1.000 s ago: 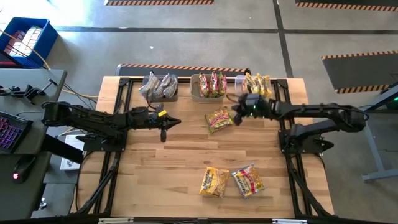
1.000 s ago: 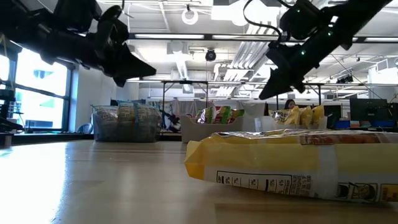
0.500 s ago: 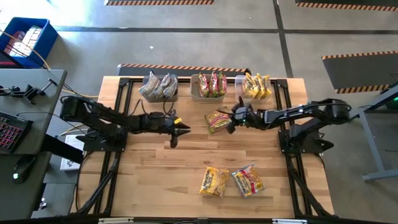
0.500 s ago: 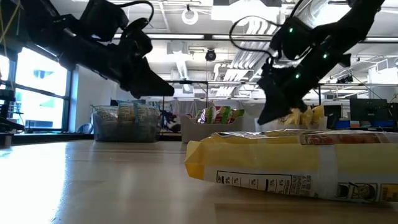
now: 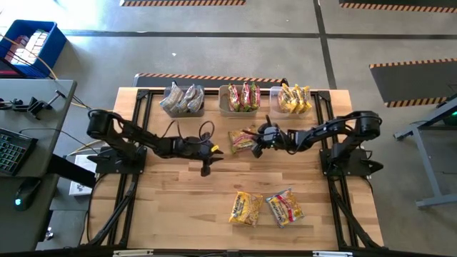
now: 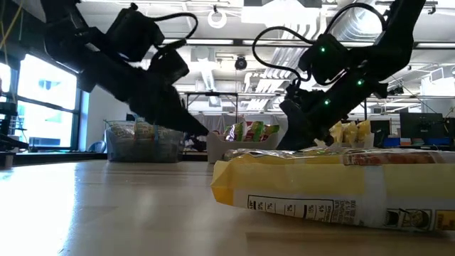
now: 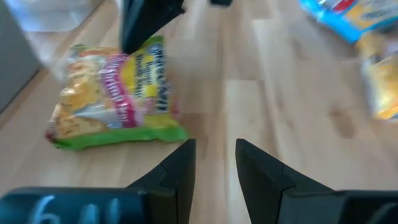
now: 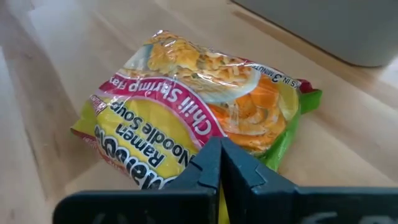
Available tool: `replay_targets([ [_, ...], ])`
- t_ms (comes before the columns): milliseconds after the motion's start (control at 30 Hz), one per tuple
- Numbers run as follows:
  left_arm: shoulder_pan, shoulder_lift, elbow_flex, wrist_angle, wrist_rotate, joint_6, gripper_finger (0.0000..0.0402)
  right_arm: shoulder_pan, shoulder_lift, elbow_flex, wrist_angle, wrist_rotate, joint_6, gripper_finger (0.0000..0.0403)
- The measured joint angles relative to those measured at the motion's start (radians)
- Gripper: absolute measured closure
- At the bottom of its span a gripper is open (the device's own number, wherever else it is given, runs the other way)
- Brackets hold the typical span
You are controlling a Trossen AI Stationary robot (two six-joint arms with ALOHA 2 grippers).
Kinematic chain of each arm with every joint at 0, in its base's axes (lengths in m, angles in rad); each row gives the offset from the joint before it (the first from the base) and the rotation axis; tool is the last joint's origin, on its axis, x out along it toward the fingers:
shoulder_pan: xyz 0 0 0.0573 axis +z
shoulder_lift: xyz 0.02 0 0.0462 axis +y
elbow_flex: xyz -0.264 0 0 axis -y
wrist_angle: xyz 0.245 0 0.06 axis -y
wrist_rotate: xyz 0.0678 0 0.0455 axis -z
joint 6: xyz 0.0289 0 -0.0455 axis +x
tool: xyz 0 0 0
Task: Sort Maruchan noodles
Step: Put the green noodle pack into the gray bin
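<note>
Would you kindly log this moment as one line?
left hand: open, mid-table | right hand: shut, touching noodle packet | three packets unsorted

Bare table (image 5: 164, 200) left-front; two packets (image 5: 265, 208) block right-front; bins (image 5: 239, 100) line rear.

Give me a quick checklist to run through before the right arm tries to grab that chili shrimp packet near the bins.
1. Right gripper open for a grasp: not ok, fingers shut together.
2. Right gripper at the Chili Shrimp packet: ok, tips at its edge.
3. Packet flat on the table: ok.
4. Left gripper clear of the packet: ok, part open, empty, short of it.
5. Middle bin holds matching green-edged packets: ok.
6. Two other loose packets out of the way: ok, at the near edge.
</note>
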Motion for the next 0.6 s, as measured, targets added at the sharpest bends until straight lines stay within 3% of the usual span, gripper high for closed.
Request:
replay_targets([
  [167, -0.012, 0.025, 0.017, 0.0, -0.164, 0.042, 0.0295, 0.01, 0.002, 0.0, 0.009, -0.007, -0.014, 0.0403],
  [267, 0.02, 0.025, 0.039, 0.005, -0.206, 0.033, 0.03, 0.012, 0.002, 0.0, 0.014, -0.031, -0.037, 0.0403],
  [600, 0.156, 0.029, 0.114, -0.052, -0.031, 0.076, 0.0351, 0.012, 0.002, 0.001, 0.025, -0.17, -0.089, 0.0403],
])
